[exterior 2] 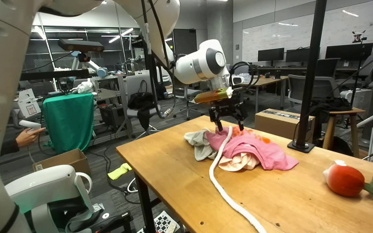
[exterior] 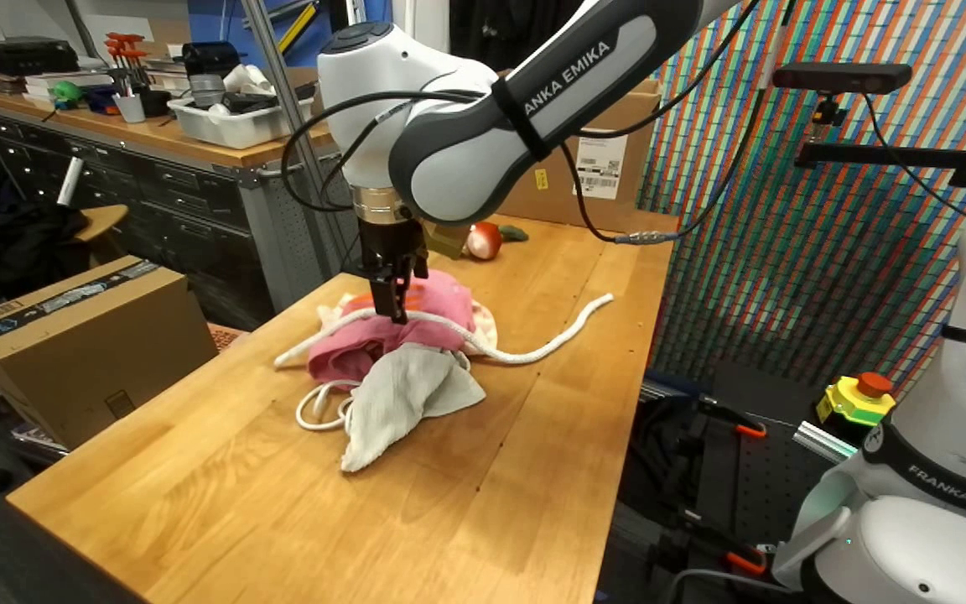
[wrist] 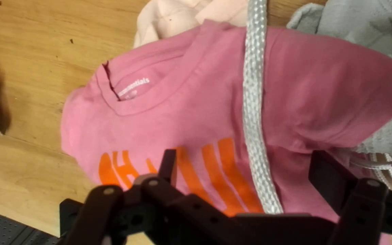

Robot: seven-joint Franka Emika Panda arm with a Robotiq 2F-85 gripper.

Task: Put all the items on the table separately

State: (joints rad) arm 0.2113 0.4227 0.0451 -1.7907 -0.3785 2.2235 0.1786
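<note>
— What is lying there?
— A white rope [wrist: 252, 102], running over a pink shirt [wrist: 213, 115] onto the table [exterior 2: 173, 174]. It is probably feeling light, soft and limp, pinching best mid-length.
— And the gripper [wrist: 244, 162]?
— Its fingers [wrist: 330, 178] are standing wide apart astride the rope, holding nothing; any touch on the shirt is not showing.

White rope [exterior 2: 218, 186] runs right off the bottom edge in an exterior view. In the wrist view, the gripper [wrist: 243, 173] blocks part of the orange print [wrist: 190, 170] on the pink shirt [wrist: 196, 112], neck label [wrist: 134, 86] is too fuzzy to fully read, grey cloth [wrist: 356, 25] gets chopped by the right edge, and peach cloth [wrist: 172, 18] is partly hidden under the shirt.
</note>
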